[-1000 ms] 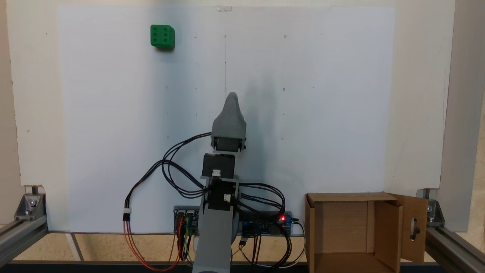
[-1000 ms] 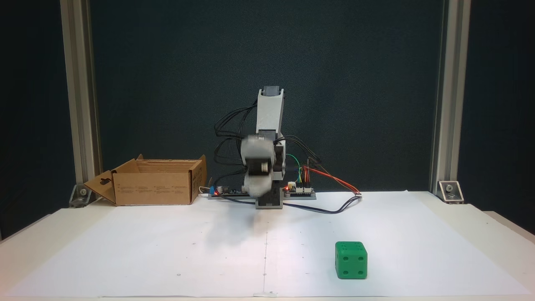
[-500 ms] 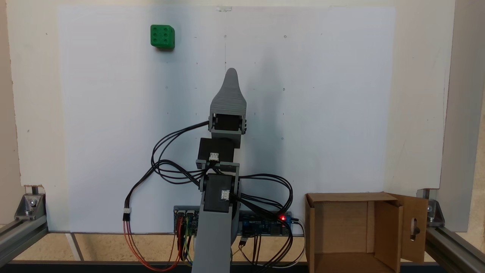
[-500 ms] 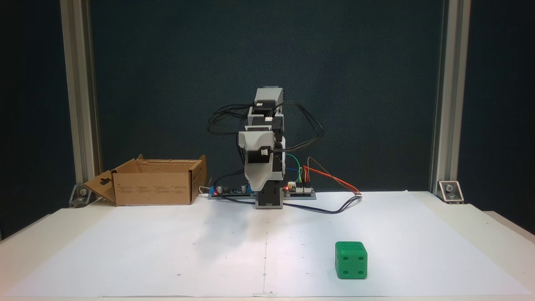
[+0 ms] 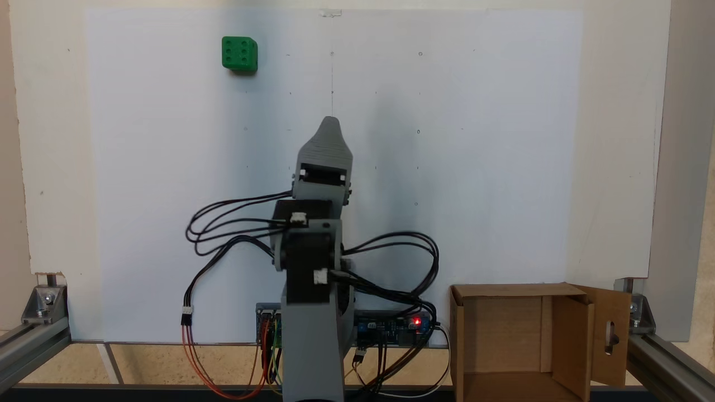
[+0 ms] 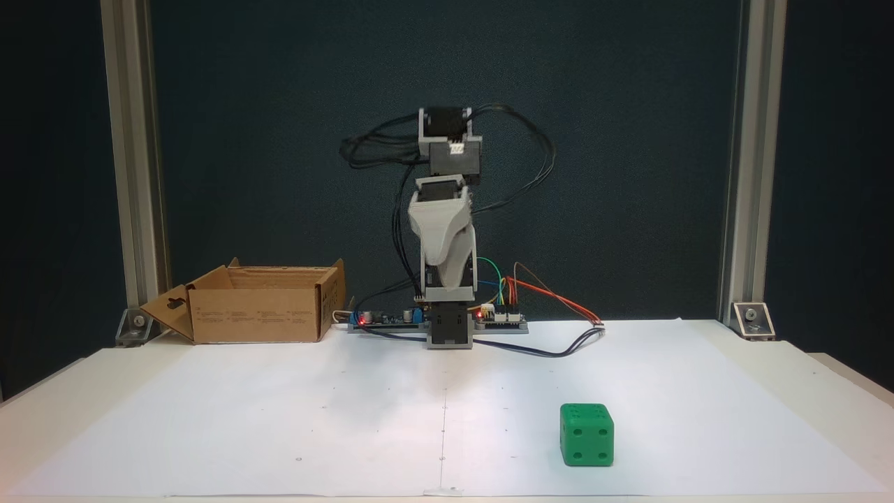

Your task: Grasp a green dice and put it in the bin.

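The green dice [image 5: 239, 54] rests on the white paper, far from the arm's base and to the left in a fixed view; it also stands near the front right in a fixed view [image 6: 587, 434]. My grey gripper [image 5: 330, 120] hangs high over the middle of the sheet, pointing down [image 6: 449, 281], well apart from the dice and with nothing seen in it. Its jaws are partly open. The bin [image 5: 514, 291], a brown cardboard box with its flaps spread, sits beside the arm's base [image 6: 258, 314].
A controller board [image 6: 499, 318] with a red light and loose cables [image 5: 234, 226] lies at the arm's base. Aluminium frame posts [image 6: 740, 161] stand at both table sides. The white paper sheet [image 5: 475, 139] covers most of the table.
The arm has turned the gripper, keeping it about as high above the table. In the view from above its tip has shifted slightly left. Dice and bin have not moved.
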Controlling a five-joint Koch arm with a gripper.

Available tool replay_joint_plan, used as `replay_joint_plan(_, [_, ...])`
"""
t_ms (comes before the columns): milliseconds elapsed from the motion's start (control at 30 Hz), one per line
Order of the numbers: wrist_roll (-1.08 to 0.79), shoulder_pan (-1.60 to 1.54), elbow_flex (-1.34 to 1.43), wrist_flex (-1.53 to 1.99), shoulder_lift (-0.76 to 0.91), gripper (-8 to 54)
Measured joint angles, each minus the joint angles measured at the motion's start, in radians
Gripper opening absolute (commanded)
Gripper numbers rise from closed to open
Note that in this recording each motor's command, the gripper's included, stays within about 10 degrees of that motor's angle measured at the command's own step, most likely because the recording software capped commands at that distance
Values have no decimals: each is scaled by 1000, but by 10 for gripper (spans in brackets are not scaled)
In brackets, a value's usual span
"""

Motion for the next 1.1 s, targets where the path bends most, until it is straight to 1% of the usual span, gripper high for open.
replay_joint_plan(167, [69, -109, -285, 175, -178, 437])
replay_joint_plan(300, [98, -169, -420, 222, -296, 438])
replay_joint_plan(500, [129, -236, -699, 276, -495, 439])
replay_joint_plan(733, [167, -290, -864, 299, -669, 446])
replay_joint_plan(933, [202, -293, -931, 302, -815, 448])
replay_joint_plan(1100, [227, -295, -1012, 304, -853, 446])
